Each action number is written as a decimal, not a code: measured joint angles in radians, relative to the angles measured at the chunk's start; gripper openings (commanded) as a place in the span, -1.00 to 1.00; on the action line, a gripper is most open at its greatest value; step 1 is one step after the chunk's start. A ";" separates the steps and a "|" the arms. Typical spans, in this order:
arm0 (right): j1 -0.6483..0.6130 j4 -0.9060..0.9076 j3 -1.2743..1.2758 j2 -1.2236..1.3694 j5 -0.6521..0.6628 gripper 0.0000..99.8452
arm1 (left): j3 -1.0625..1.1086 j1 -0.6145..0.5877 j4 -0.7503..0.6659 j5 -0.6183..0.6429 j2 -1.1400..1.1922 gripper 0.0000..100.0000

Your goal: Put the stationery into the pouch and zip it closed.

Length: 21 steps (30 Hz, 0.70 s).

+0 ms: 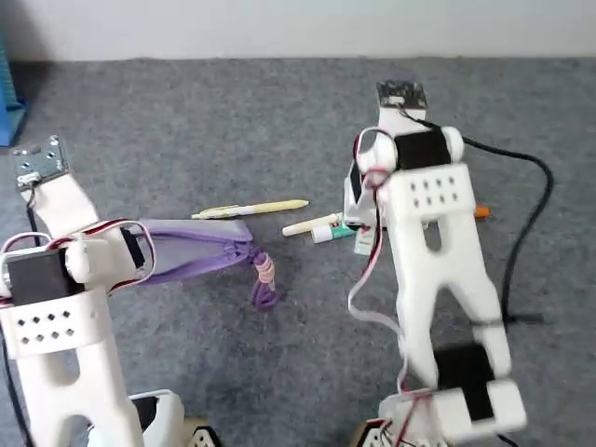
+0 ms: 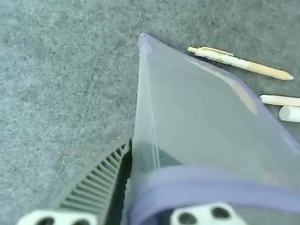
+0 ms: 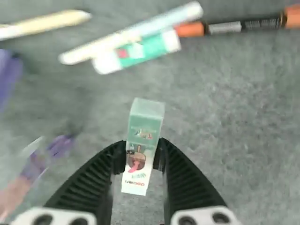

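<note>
Gripping a clear case (image 3: 146,117) by its lower half, the right tool (image 3: 139,151) has its jaws closed snugly on the sides. The pouch (image 1: 191,250) lies across from that tool on the grey table (image 1: 186,121), one end pinched in the left tool (image 2: 140,178), which is closed on the mesh. Its purple cord (image 1: 264,284) trails toward the right tool. A yellow pen (image 1: 250,209), a white pen (image 1: 312,224), a stick (image 3: 136,52) and a marker (image 3: 243,24) wait just beyond the case. The case would likely go in best end-first and low, with the left tool holding the mouth taut.
</note>
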 measured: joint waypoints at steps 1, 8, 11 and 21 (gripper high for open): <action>-0.012 0.002 0.000 -0.049 0.000 -0.98 | -0.005 0.012 0.000 0.009 0.000 -0.98; -0.110 0.002 0.000 -0.324 0.051 -0.98 | -0.011 0.084 0.002 0.080 0.000 -0.98; -0.155 0.002 0.000 -0.410 0.074 -0.98 | -0.011 0.087 0.002 0.083 0.000 -0.98; -0.358 -0.172 -0.002 -0.580 0.078 -0.98 | -0.173 0.048 0.003 0.133 0.207 -0.98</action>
